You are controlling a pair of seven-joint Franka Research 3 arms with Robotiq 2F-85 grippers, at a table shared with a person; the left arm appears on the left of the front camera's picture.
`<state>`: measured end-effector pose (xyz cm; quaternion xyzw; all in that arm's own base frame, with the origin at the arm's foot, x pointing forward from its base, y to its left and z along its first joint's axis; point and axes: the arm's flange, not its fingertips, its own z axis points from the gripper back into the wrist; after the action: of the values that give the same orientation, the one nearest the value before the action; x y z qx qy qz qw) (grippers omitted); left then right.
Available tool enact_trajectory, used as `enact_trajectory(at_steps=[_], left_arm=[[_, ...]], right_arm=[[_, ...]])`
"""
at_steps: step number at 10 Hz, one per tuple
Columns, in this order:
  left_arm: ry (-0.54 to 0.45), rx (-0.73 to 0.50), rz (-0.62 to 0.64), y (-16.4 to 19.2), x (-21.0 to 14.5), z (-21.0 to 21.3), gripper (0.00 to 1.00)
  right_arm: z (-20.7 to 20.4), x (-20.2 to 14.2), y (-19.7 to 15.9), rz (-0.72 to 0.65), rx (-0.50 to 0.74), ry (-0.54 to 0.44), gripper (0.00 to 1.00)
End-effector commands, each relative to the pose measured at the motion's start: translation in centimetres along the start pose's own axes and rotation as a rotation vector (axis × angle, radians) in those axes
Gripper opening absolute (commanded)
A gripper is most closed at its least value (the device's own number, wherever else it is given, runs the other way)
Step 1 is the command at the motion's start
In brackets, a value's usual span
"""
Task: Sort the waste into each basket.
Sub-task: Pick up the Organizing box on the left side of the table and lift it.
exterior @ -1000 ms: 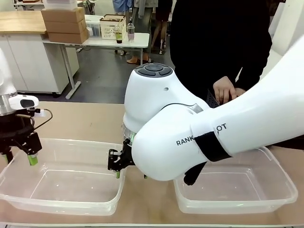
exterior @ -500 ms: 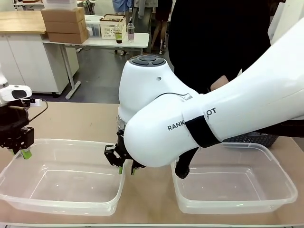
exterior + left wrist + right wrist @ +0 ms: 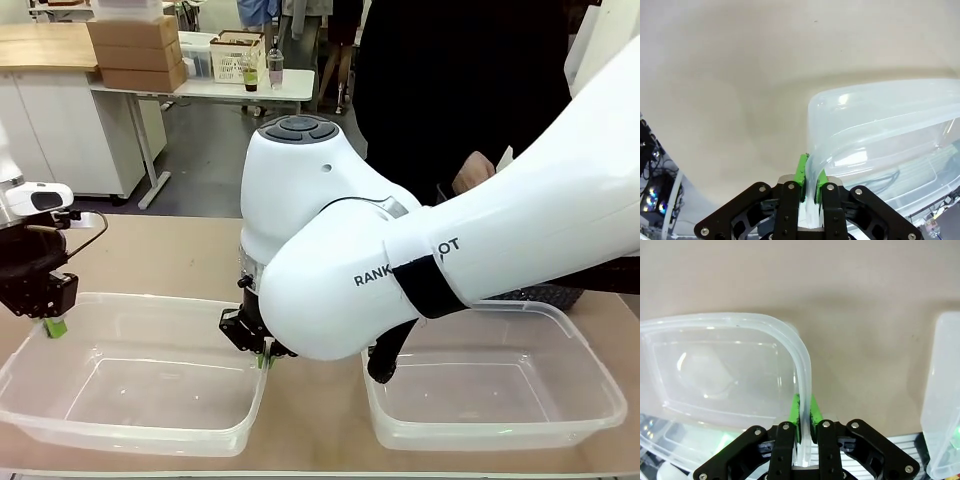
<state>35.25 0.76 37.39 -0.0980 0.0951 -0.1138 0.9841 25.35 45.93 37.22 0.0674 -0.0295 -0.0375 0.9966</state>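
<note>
Two clear plastic tubs stand side by side near the front edge. My left gripper (image 3: 54, 324) is shut on the far left rim of the left basket (image 3: 140, 437). In the left wrist view the green pads (image 3: 801, 170) pinch that rim of the tub (image 3: 880, 130), with the left gripper (image 3: 810, 169) tight around it. My right gripper (image 3: 263, 356) is shut on the same tub's right rim. The right wrist view has the right gripper (image 3: 804, 409) clamped on the rolled rim of the tub (image 3: 715, 360). The right basket (image 3: 500, 437) holds nothing. The waste is out of view.
My big white right arm (image 3: 420, 260) crosses the middle and hides much of the table. A person in black stands at the far side, one hand (image 3: 474, 170) raised. A dark mesh basket (image 3: 540, 296) peeks out behind the right tub. The right tub's edge (image 3: 945, 400) lies close by.
My right gripper has moved in and shut on the left tub's right rim. The left gripper has also shut on the left rim.
</note>
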Motion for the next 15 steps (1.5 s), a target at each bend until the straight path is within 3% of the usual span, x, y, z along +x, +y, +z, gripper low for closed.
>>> enact_trajectory(at_steps=[1, 3, 6, 8, 9, 12, 13, 14, 15], left_arm=[[-0.031, -0.011, -0.011, -1.4, -9.7, -7.7, 0.0], [-0.03, -0.03, 0.046, -2.3, -8.9, -4.9, 0.0], [0.015, -0.106, 0.134, -4.0, -5.1, 3.3, 0.0], [0.002, -0.209, 0.153, -4.6, -1.3, 6.9, 0.0], [0.012, -0.129, 0.113, -4.0, -3.7, 4.1, 0.0], [0.012, -0.129, 0.113, -4.0, -3.7, 4.1, 0.0], [0.021, -0.152, 0.139, -4.3, -3.3, 4.5, 0.07], [0.009, -0.192, 0.143, -6.5, -2.6, 4.5, 0.07], [0.018, -0.226, 0.197, -8.9, -1.0, 5.2, 0.07]], right_arm=[[-0.1, 1.0, 0.1, -0.029, -0.058, 0.008, 0.0], [2.7, 2.7, -0.3, -0.003, -0.08, 0.064, 0.0], [9.2, 7.4, -1.4, 0.119, -0.154, 0.216, 0.0], [9.5, 7.6, -2.4, 0.203, -0.151, 0.242, 0.0], [9.1, 6.8, -0.9, 0.111, -0.113, 0.208, 0.0], [9.1, 6.8, -0.9, 0.111, -0.113, 0.208, 0.0], [9.7, 7.3, -1.0, 0.138, -0.122, 0.227, 0.07], [8.5, 7.2, -3.6, 0.094, -0.147, 0.236, 0.07], [9.0, 7.4, -6.1, 0.171, -0.063, 0.234, 0.07]])
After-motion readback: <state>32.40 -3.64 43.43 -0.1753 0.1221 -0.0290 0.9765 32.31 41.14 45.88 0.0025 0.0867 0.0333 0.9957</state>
